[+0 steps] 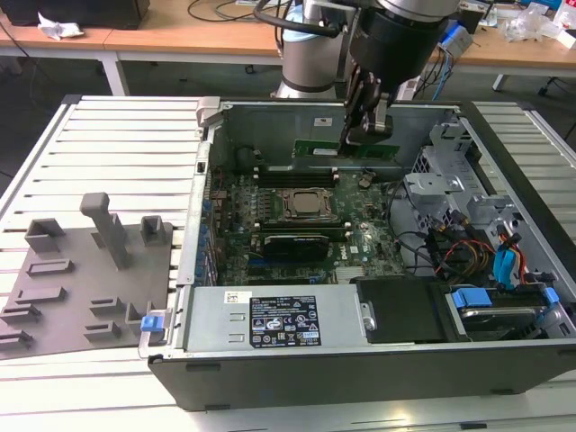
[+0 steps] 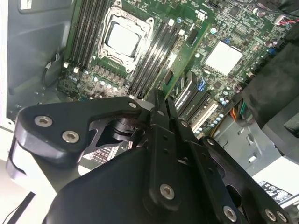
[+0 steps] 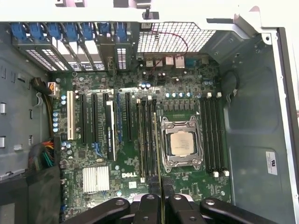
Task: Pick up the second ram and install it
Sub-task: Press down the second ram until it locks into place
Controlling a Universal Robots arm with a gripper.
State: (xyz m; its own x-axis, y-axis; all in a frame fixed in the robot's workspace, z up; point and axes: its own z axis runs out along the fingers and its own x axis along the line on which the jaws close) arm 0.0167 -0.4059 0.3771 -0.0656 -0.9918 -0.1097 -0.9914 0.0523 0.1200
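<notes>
Exterior view: gripper (image 1: 367, 135) hanging inside the open computer case (image 1: 360, 355), clamped on the second ram (image 1: 349, 149), a green stick held level above the motherboard (image 1: 301, 211) near the case's far wall; fingertips partly hidden by the arm's own bulk.

Second wrist view: black gripper (image 2: 160, 100) blocking most of the scene, fingers closed together; the stick itself hard to make out; processor socket (image 2: 124, 38) and memory slots (image 2: 156, 58) beyond.

First wrist view: the second ram (image 3: 159, 161) seen edge-on as a thin green line between the fingers (image 3: 148, 205), over the slots beside the socket (image 3: 181, 143).
</notes>
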